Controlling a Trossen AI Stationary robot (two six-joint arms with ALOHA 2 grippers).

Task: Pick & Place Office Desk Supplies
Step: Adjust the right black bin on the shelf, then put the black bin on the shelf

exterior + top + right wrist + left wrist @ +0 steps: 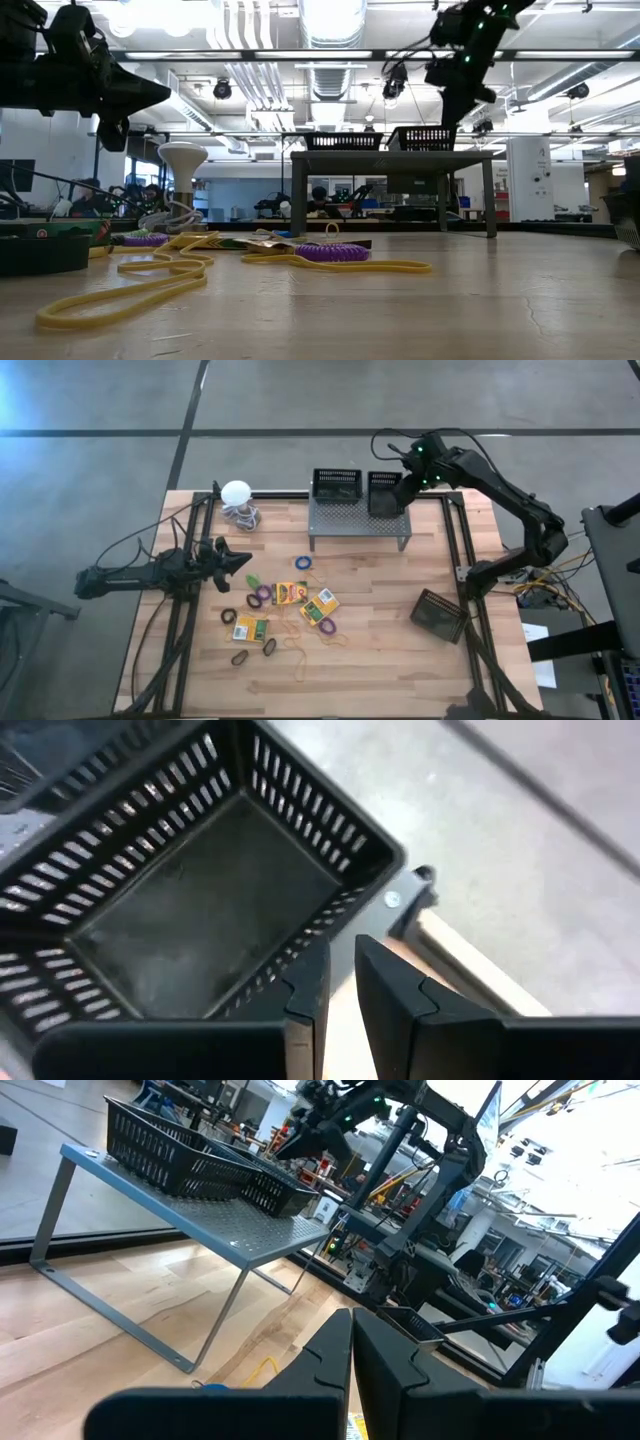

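Two black wire-mesh bins stand on the grey perforated stand at the table's far side. A third bin lies tilted on the table at the right. Three yellow-and-green crayon boxes lie mid-table among purple, blue, brown and yellow rubber bands. My right gripper hovers above the right-hand bin's rim with only a narrow gap between its fingers. My left gripper is shut and empty, above the table left of the supplies.
A white ball with a coiled cord stands at the far left of the table. Black frame rails run along the table's left and right sides. Bare wood lies between the supplies and the tilted bin.
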